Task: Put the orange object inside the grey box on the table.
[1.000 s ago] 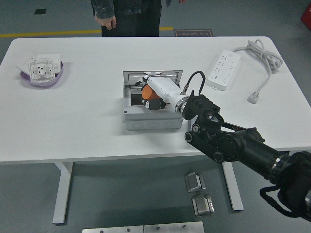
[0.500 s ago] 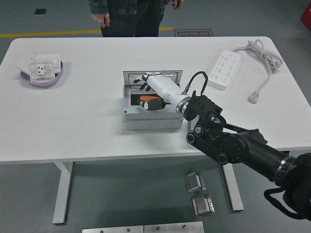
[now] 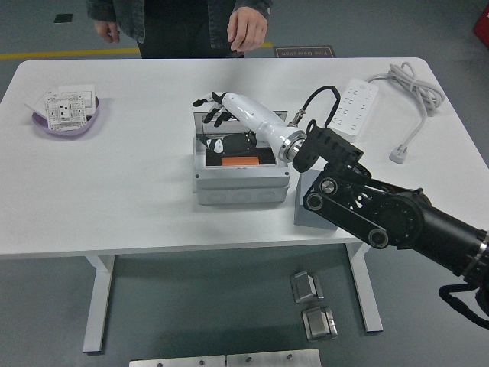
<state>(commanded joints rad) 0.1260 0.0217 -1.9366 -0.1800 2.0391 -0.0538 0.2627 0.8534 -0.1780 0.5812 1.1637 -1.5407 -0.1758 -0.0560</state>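
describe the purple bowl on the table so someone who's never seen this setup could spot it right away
Start at the white table and go to its far left corner, well away from the grey box in the middle. The purple bowl sits there alone, shallow and lavender, with a white square socket plate resting on top. Nothing else on the table is purple.

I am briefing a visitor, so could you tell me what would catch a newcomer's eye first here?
The robot's right hand hangs open above the far edge of the grey box at mid-table, with the orange object lying inside. A person's hand hangs at the far side, and a white power strip lies far right.
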